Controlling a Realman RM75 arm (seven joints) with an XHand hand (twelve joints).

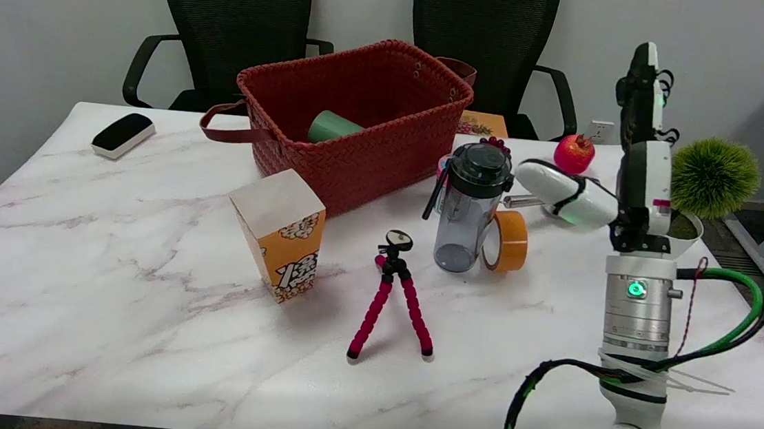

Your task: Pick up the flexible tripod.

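The flexible tripod (394, 292) stands upright on the marble table (105, 301), near the middle. It has red beaded legs splayed toward me and a small black head on top. My right hand (644, 99) is raised high at the far right, above its white arm, pointing upward and seen edge-on. It holds nothing and is well to the right of the tripod and far above the table. Nothing touches the tripod.
A popcorn box (279, 241) stands left of the tripod. A clear bottle (467, 205) and an orange tape roll (507, 241) stand behind it to the right. Further back are a red basket (362, 123), a pomegranate (574, 153), a green ball plant (714, 176) and an eraser (123, 134).
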